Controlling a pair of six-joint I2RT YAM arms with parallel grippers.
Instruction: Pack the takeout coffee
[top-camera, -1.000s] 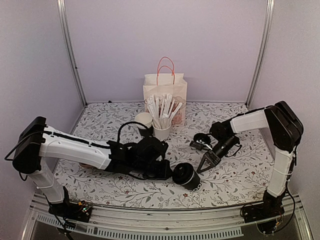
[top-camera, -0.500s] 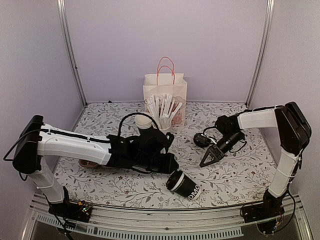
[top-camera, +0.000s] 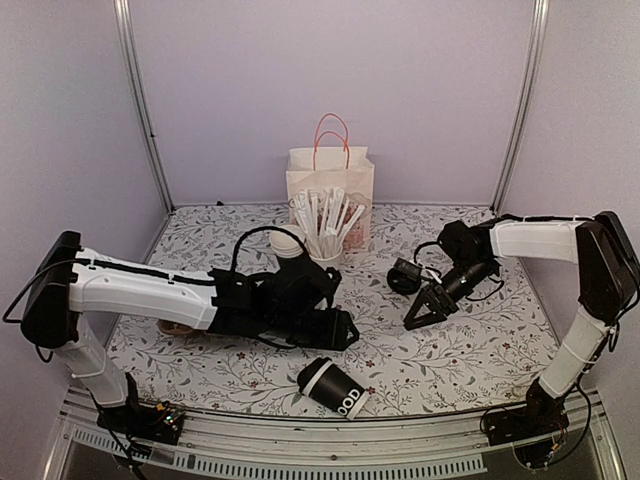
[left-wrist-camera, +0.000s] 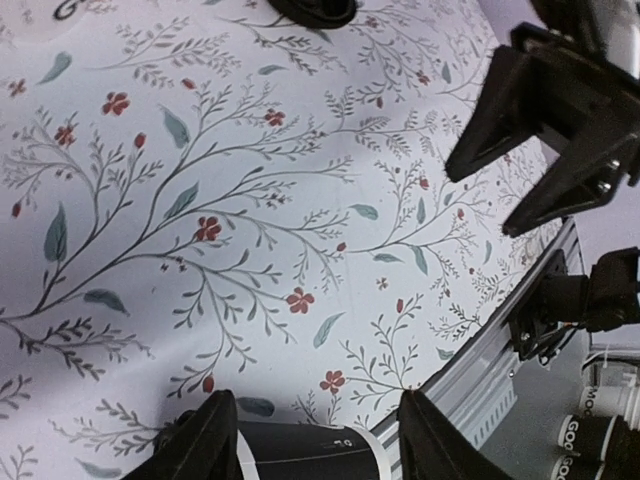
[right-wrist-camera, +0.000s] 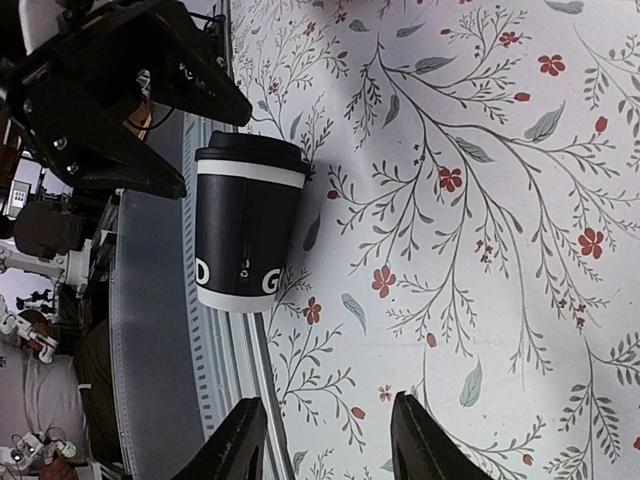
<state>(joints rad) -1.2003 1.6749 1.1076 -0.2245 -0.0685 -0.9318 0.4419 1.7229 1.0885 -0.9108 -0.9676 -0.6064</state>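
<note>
Takeout coffee (top-camera: 333, 388) has rolled away from left gripper (top-camera: 342, 330); now lies on side near table (top-camera: 480, 350) front edge. Left jaws now spread, empty. Right gripper (top-camera: 416, 318) jaws spread, empty. Likely light, thin-walled, crushable, rolls easily; pinch gently across mid-body.

Seeing a paper bag (top-camera: 330, 182) with pink handles standing upright at twelve o'clock on the floral table cover (top-camera: 470, 350). Finding a white cup of wrapped sticks (top-camera: 325, 264) just at the bag's six o'clock. Spotting a stack of white-rimmed cups (top-camera: 287, 242) at that cup's nine o'clock.
</note>
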